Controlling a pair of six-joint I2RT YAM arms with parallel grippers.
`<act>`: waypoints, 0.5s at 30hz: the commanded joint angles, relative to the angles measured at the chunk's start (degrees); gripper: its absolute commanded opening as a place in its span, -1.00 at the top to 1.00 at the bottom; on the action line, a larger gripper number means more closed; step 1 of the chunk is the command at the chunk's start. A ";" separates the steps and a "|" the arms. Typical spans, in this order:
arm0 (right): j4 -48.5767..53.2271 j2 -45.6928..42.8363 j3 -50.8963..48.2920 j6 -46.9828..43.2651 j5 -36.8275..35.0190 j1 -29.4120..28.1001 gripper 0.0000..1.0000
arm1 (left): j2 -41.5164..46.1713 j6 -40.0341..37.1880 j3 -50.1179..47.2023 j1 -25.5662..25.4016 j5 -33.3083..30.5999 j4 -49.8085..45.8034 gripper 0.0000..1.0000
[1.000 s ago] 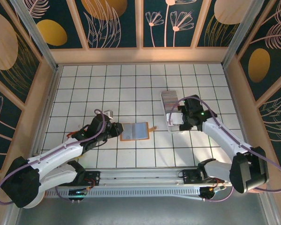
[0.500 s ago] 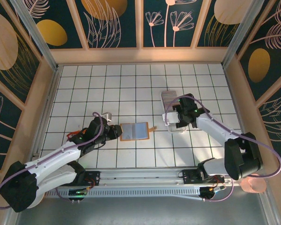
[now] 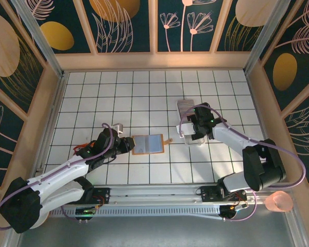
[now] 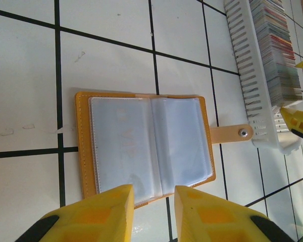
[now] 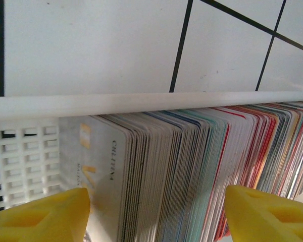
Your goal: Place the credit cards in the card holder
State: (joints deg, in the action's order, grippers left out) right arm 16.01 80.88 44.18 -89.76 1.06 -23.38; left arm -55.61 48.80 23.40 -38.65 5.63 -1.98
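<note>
The card holder [image 3: 148, 144] lies open and flat on the tiles, tan leather with clear inner pockets [image 4: 146, 143] and a clasp tab [image 4: 232, 133] pointing right. My left gripper [image 3: 130, 144] hovers at its left edge; in the left wrist view the gripper [image 4: 154, 194] is open a narrow gap over the holder's rim, holding nothing. The credit cards [image 5: 192, 166] stand on edge in a long row inside a white slotted tray [image 5: 141, 103]. My right gripper [image 5: 156, 206] is open wide, its fingers straddling the front several cards at the tray's near end [image 3: 193, 139].
The tray [image 4: 247, 75] with its cards [image 4: 280, 55] runs away from the arms just right of the holder. A wooden rim [image 3: 154, 62] and patterned walls border the tiled table. White tiles spread to the left and back.
The right gripper has shifted left and down onto the tray's near end, its jaws narrowing slightly. The left gripper and the card holder have hardly moved.
</note>
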 commanded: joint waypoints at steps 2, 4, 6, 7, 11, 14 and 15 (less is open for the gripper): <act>-1.79 1.40 -0.19 -1.47 -1.60 -0.50 -0.42 | 1.19 1.18 -0.63 -0.26 1.01 -0.39 0.47; -0.94 1.72 -0.08 -1.31 -1.24 -0.70 -0.42 | 1.42 1.41 -0.63 -0.28 1.08 -0.39 0.47; -0.87 1.89 -0.23 -1.61 -1.37 -0.80 -0.44 | 1.73 1.47 -0.63 -0.23 1.34 -0.53 0.47; -1.17 1.97 -0.37 -1.59 -1.41 -0.86 -0.44 | 1.87 1.52 -0.62 -0.28 1.32 -0.65 0.47; -1.43 2.53 -0.37 -1.91 -1.76 -0.93 -0.45 | 2.40 1.54 -0.63 -0.28 1.47 -1.18 0.47; -1.29 2.92 0.51 -1.93 -1.76 -1.00 -0.40 | 2.70 1.75 -0.79 -0.28 1.43 -1.36 0.47; -0.90 2.93 0.99 -1.93 -1.76 -1.00 -0.36 | 2.83 1.74 -0.81 -0.28 1.51 -1.36 0.47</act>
State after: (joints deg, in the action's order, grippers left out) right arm 15.84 82.96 44.18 -90.26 0.45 -24.01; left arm -53.60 49.80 23.33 -38.65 6.07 -2.22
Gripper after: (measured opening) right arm 0.691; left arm 0.266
